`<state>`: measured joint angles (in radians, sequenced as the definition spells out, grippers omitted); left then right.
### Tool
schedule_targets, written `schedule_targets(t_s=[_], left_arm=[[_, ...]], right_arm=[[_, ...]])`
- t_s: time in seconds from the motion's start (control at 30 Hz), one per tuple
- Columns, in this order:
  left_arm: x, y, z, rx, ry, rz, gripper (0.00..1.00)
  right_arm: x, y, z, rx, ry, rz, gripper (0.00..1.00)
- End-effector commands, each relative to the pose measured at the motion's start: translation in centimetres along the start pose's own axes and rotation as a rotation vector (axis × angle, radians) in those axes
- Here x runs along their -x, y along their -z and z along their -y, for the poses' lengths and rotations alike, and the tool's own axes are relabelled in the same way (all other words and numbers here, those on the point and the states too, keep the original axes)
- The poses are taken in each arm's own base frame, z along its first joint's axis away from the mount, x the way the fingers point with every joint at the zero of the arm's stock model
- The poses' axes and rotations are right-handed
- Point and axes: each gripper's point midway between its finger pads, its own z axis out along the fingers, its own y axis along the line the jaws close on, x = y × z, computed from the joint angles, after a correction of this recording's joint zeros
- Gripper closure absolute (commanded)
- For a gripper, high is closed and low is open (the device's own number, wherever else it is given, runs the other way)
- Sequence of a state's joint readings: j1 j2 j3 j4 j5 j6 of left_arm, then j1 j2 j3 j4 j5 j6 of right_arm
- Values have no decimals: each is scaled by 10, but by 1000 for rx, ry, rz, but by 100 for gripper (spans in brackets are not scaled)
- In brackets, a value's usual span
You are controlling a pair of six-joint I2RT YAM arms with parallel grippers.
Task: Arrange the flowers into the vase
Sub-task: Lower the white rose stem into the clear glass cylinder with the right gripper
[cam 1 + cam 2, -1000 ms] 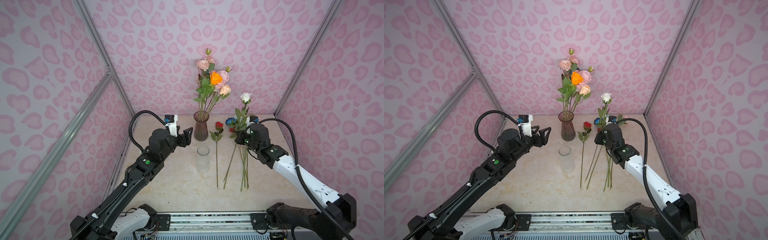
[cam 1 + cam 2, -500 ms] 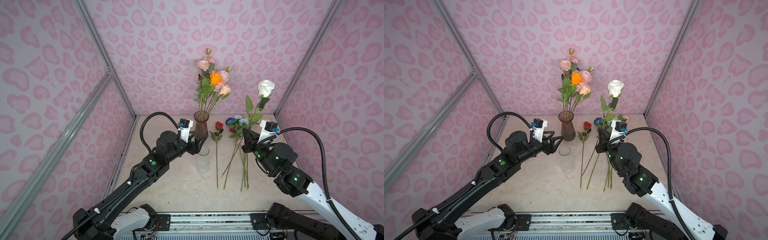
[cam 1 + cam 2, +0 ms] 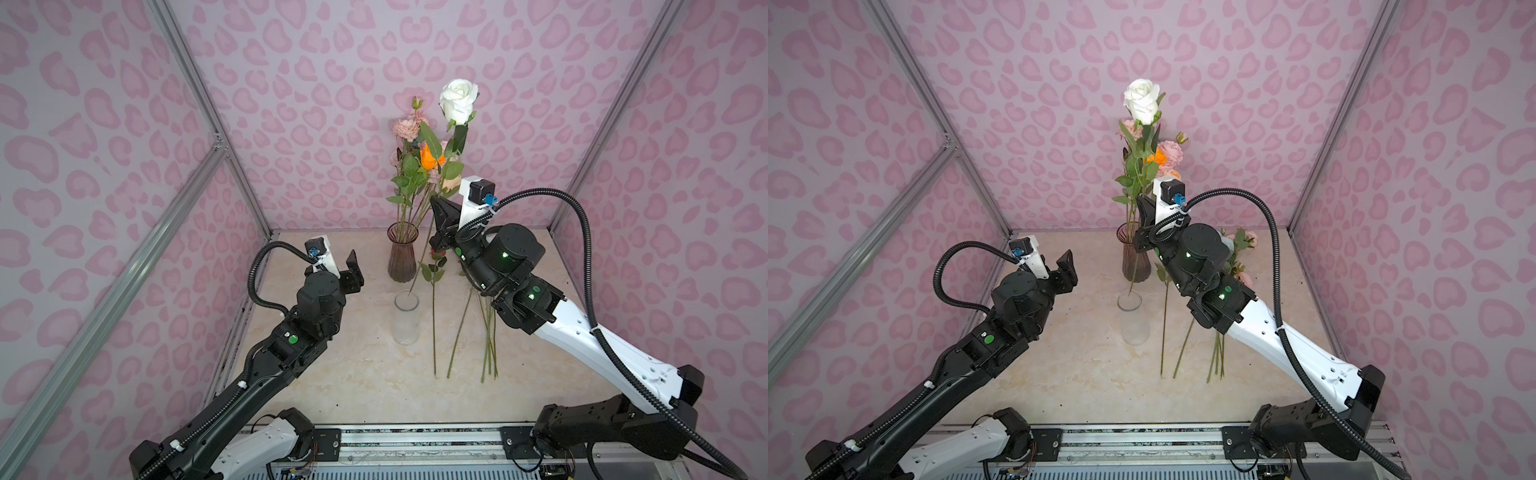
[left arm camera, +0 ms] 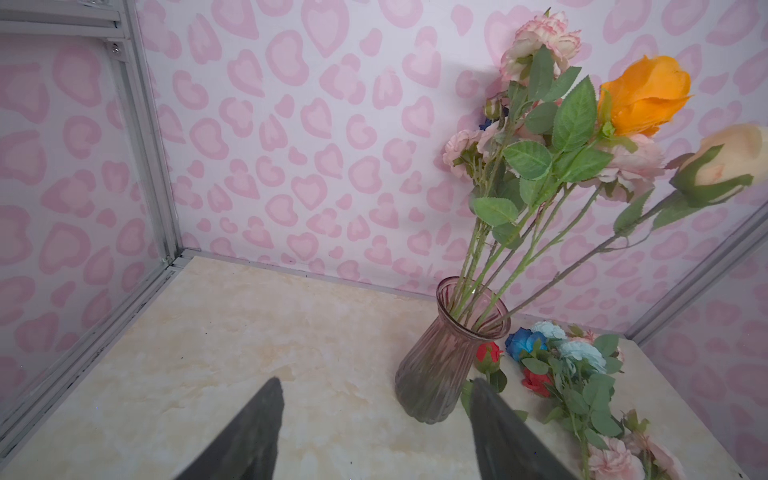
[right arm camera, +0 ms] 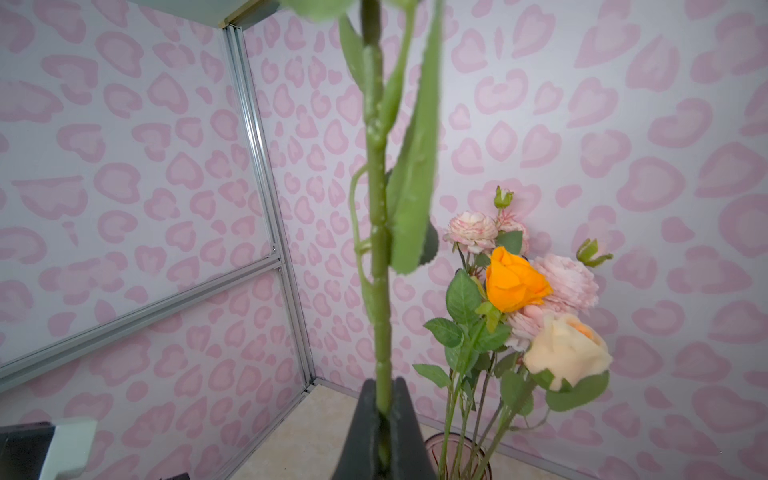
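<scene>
Stem of white rose (image 3: 458,99) sits pinched mid-length in right gripper (image 5: 384,388), bloom at upper centre of a top view, tip at clear vase (image 3: 406,320) mouth. Probably light, springy and top-heavy, so a mid-stem hold suits. Left gripper (image 4: 374,386) gapes wide, empty.

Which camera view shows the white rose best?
A top view: the white rose shows whole, bloom, leaves and stem; both top views do this. The right wrist view shows only some leaves and its stem, pinched in the right gripper. The left wrist view misses it.
</scene>
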<state>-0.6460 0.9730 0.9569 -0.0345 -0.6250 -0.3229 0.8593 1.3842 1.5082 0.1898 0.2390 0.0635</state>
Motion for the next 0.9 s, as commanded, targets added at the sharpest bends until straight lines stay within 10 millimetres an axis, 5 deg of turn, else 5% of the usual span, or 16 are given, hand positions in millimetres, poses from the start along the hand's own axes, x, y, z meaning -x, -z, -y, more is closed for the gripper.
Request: schedule_targets(t_s=[0.0, 0.2, 0.23, 0.57, 0.77, 0.87], left_arm=[[6, 1, -5, 26, 15, 28, 29], [8, 1, -7, 34, 4, 36, 29], [9, 2, -6, 31, 6, 38, 29], [6, 0, -5, 26, -2, 29, 29], [4, -2, -4, 25, -7, 21, 29], [3, -2, -3, 21, -7, 20, 29]], right_arm=[[-16, -13, -8, 22, 41, -22, 100], [-57, -26, -10, 15, 56, -97, 100], [-79, -24, -9, 16, 63, -137, 100], [-176, -10, -10, 23, 24, -324, 94], [-207, -5, -7, 3, 13, -387, 91], [-216, -2, 0, -31, 8, -404, 80]])
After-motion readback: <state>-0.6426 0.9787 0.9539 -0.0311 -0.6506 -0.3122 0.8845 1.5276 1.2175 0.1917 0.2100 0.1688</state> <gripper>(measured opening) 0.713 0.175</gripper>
